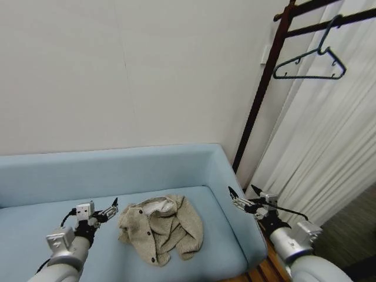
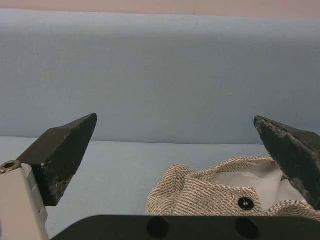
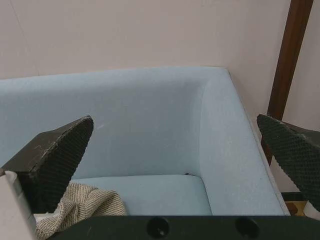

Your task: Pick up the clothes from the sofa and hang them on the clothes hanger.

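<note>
Beige cardigan (image 1: 161, 229) lies crumpled on the blue sofa (image 1: 117, 170), hanger (image 1: 310, 64) bare, nothing done yet | left wrist: left gripper (image 2: 175, 118) jaws wide apart, near cardigan | right wrist: right gripper (image 3: 175, 120) jaws apart, holding nothing.

No legible text or labels

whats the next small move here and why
Probably ease the left end effector across and down onto the cardigan. It hangs open right beside the crumpled cardigan on the sofa, gripping nothing, while the right end effector, also open, sits farther off near the sofa's arm. The hanger on the rack is bare, so the garment likely needs grasping first.
</note>
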